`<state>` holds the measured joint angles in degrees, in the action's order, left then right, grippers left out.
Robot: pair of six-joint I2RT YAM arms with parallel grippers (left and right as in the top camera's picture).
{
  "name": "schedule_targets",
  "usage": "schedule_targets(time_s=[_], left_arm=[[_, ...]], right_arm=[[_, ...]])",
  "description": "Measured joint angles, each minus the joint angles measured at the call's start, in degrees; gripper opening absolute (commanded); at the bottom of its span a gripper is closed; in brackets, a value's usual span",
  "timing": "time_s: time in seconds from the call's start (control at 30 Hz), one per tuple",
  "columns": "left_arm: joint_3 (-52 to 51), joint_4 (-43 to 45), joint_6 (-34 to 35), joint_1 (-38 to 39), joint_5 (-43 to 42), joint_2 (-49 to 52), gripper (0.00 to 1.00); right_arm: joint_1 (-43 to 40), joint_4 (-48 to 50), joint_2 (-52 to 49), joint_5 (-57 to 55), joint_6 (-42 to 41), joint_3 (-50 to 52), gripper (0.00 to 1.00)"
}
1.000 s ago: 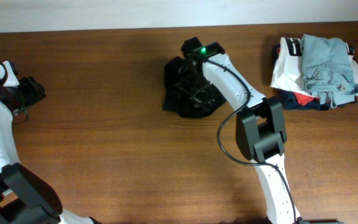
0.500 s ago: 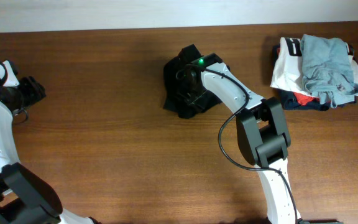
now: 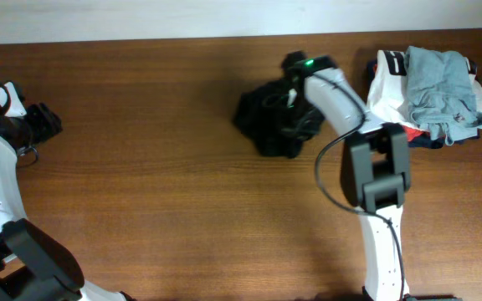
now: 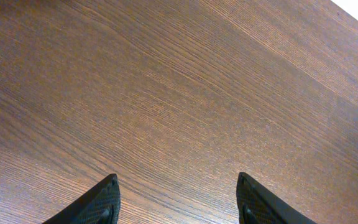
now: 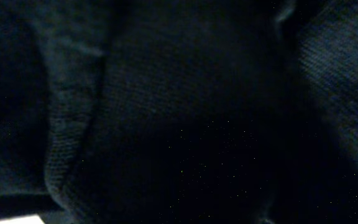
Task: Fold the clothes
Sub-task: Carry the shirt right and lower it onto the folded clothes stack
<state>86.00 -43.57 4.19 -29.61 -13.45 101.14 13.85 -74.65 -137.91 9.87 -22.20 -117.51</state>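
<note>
**Black top heaped beneath the right arm**

The black top (image 3: 266, 127) lies crumpled in a dark heap on the wooden table (image 3: 141, 192), a little left of the garment pile (image 3: 429, 96). A dark print on that pile's white piece is too small to read. The right gripper (image 3: 296, 117) sits on the heap's pile-ward side, its camera showing only black knit, and it is clenched on the cloth. The left gripper (image 4: 178, 205) hangs spread over bare wood, far left of the pile.

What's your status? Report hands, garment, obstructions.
Left hand open over the table. Right hand down in the black top, gripping it. Top bunched, unfolded. Clothes pile close on its right.
</note>
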Motion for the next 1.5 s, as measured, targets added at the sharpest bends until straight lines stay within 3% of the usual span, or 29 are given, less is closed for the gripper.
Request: schedule_targets(time_s=[0.33,0.67,1.0,1.5], left_arm=[[0.0,-0.13,0.0,0.0,-0.02,0.0,0.6],[0.0,-0.13,0.0,0.0,0.0,0.02,0.6],[-0.02,-0.61,0.0,0.0,-0.02,4.22,0.6],[-0.02,-0.81,0.0,0.0,-0.02,5.16,0.6]], right_arm=[[-10.67,-12.24,-1.25,-3.85,19.1,-26.6,0.04],[-16.41,-12.22,-1.22,-6.03,24.39,-47.63,0.04],[-24.7,-0.66,-1.25,-7.04,28.92,-48.78,0.04],[-36.52,0.52,-1.25,0.83,33.2,-45.88,0.04]])
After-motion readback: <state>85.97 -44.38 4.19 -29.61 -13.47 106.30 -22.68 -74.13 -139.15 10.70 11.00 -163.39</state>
